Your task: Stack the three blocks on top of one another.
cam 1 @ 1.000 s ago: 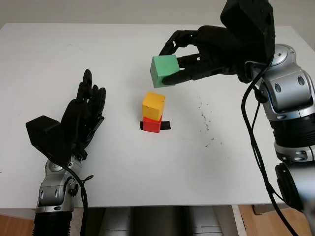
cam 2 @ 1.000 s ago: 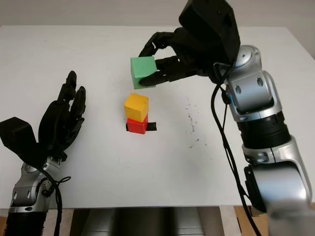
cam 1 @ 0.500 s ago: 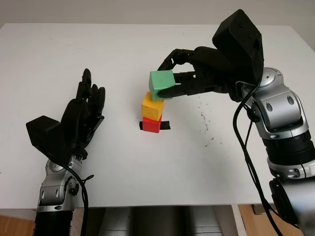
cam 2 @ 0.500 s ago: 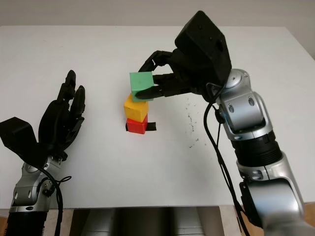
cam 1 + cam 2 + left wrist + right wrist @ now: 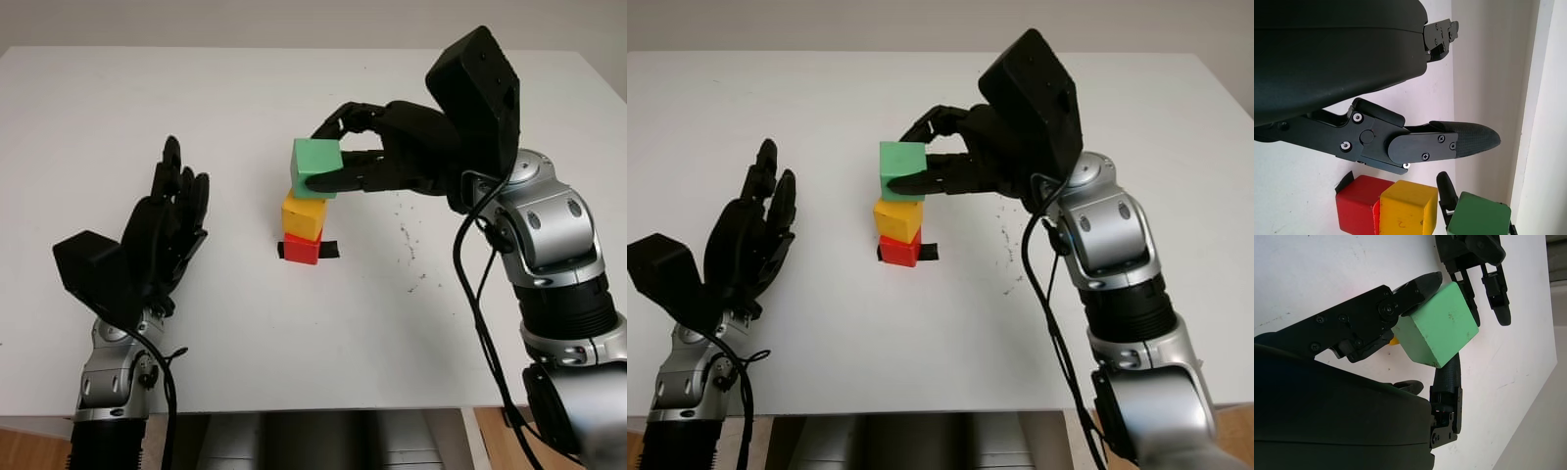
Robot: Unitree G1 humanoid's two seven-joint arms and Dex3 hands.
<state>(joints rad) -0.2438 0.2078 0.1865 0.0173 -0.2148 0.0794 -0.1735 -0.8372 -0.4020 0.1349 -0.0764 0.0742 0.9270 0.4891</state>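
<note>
Fingers (image 5: 333, 182) of the right hand (image 5: 392, 162) are clamped on the green block (image 5: 315, 168), which is held just above the yellow block (image 5: 305, 214); contact between them cannot be made out. Yellow is already seated on the red block (image 5: 302, 249), over a strip of black tape (image 5: 329, 250). Two tiers are judged done; only lowering and release of the third are left. The cube has no long axis and is held nearly level. The left hand (image 5: 167, 230) is held open, well apart.
</note>
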